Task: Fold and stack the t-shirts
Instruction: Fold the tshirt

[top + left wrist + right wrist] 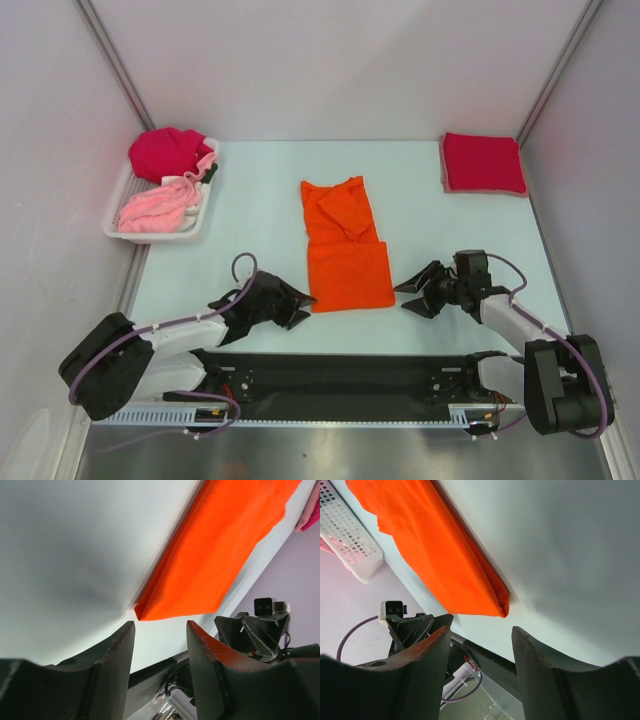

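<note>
Lying between pincers [303, 306] [404, 289], orange t-shirt [346, 260]

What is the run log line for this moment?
shirt: orange t-shirt, partly folded | left gripper: open, near its left corner | right gripper: open, near its right corner | held: nothing

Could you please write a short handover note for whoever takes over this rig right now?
Left gripper: open, empty, low beside the orange t-shirt, at its near left corner.
Right gripper: open, empty, by the near right corner.
The orange t-shirt lies mid-table, narrowed into a long strip, fold unfinished.
Done: folded crimson t-shirt at the far right corner.
Left: finish the orange one and probably stack it there, then fold the crumpled crimson t-shirt and pale pink t-shirt in the white tray, far left.
</note>
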You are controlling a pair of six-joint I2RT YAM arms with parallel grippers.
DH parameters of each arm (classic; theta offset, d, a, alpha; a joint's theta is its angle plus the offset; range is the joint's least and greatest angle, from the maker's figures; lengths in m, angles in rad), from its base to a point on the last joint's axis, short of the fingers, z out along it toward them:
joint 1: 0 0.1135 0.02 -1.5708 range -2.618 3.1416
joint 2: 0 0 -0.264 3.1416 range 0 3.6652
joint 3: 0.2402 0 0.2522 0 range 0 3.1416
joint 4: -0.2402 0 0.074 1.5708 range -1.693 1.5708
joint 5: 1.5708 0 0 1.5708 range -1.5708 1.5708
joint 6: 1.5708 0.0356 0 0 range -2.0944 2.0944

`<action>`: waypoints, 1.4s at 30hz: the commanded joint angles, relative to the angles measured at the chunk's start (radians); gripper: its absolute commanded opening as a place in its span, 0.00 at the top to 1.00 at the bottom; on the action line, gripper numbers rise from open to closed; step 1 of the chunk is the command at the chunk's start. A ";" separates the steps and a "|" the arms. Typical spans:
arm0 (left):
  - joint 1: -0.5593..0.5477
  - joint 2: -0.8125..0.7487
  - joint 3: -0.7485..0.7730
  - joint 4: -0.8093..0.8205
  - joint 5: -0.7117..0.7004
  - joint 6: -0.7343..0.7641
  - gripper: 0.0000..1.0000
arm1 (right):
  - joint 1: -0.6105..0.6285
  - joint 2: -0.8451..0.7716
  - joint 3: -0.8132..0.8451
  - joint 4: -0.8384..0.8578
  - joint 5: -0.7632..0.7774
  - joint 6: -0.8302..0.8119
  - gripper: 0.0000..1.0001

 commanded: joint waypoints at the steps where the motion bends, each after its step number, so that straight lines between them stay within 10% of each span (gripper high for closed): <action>1: -0.010 -0.008 -0.012 -0.026 -0.049 -0.065 0.48 | -0.005 0.012 -0.013 0.067 0.004 0.023 0.41; 42: -0.032 0.142 -0.123 0.279 -0.078 -0.207 0.87 | 0.066 0.273 -0.111 0.376 0.071 0.142 0.71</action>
